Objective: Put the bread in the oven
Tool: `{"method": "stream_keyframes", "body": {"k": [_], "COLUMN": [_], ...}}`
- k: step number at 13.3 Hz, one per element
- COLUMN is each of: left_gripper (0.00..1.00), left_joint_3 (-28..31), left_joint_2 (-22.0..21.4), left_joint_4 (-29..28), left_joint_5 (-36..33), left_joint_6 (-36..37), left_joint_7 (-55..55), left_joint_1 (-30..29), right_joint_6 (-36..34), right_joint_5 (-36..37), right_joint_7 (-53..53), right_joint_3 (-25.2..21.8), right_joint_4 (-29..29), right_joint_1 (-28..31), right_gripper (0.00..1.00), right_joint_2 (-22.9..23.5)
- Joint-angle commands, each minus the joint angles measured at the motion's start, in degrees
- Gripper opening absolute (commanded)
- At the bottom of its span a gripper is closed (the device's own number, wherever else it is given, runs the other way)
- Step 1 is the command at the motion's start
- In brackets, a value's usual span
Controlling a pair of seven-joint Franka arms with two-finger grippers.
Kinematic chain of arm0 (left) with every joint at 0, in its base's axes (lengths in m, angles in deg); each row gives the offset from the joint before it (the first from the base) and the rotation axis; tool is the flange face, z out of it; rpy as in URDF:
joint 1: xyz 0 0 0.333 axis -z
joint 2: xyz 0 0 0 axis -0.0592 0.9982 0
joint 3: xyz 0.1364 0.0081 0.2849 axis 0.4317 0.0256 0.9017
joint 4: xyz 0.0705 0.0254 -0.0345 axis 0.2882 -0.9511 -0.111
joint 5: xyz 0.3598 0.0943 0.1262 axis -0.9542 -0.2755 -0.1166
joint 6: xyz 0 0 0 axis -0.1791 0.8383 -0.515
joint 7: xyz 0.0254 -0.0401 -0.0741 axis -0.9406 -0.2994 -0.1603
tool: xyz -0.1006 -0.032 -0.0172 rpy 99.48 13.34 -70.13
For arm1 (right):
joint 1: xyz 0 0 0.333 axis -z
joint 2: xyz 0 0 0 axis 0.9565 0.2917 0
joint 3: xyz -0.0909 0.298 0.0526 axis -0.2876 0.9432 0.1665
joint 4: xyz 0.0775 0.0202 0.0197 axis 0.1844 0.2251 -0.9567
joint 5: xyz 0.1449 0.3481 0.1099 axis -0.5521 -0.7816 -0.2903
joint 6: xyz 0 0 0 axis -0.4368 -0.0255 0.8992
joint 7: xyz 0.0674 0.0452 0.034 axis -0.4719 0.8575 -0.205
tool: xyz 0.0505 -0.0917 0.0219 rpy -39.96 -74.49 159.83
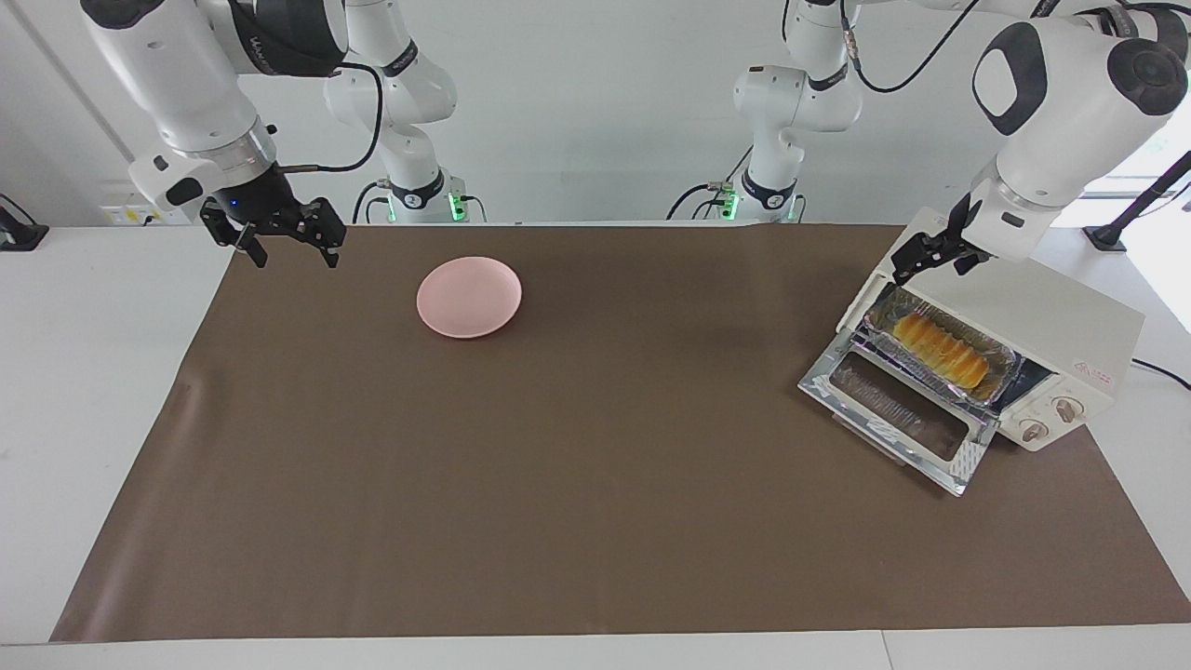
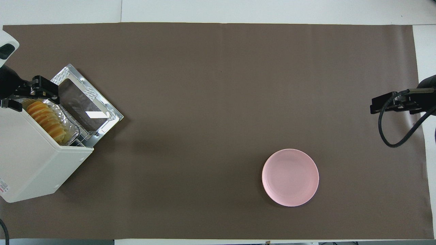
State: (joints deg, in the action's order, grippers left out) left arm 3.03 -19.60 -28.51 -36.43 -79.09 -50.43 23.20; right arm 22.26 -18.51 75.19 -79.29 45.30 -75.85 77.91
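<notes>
Just below left gripper (image 1: 935,258): bread (image 1: 940,346)

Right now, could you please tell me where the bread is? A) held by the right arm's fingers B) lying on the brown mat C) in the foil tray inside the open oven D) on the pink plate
C: the bread lies in the foil tray inside the oven, whose door hangs open; the pink plate is bare.

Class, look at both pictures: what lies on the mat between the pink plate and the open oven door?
Nothing: between the pink plate and the oven door only bare brown mat shows, plainest in the overhead view.
</notes>
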Motion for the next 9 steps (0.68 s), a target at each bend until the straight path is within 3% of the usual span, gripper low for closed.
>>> {"method": "stream_keyframes", "body": {"k": [1, 3, 9], "left_gripper": [1.0, 1.0, 1.0], "left_joint_3": [-11.6, -16.6, -16.7], "left_joint_2": [-1.5, -2.5, -4.4], "left_joint_4": [-1.1, -1.2, -3.3], "left_joint_5": [0.3, 0.3, 0.3], "left_joint_6": [2.2, 2.4, 2.7], "left_joint_7": [0.4, 0.7, 0.7], "left_joint_1": [-9.6, -14.2, -14.1], "right_joint_6": [-0.9, -0.9, -0.9], "right_joint_5": [-0.9, -0.9, -0.9], "right_joint_7": [-0.5, -0.5, -0.5], "right_joint_3": [0.1, 0.1, 0.1], "right_joint_4": [0.4, 0.4, 0.3], "right_joint_1": [0.3, 0.3, 0.3], "right_gripper": [1.0, 1.0, 1.0], "right_joint_2": [-0.7, -0.7, -0.7]}}
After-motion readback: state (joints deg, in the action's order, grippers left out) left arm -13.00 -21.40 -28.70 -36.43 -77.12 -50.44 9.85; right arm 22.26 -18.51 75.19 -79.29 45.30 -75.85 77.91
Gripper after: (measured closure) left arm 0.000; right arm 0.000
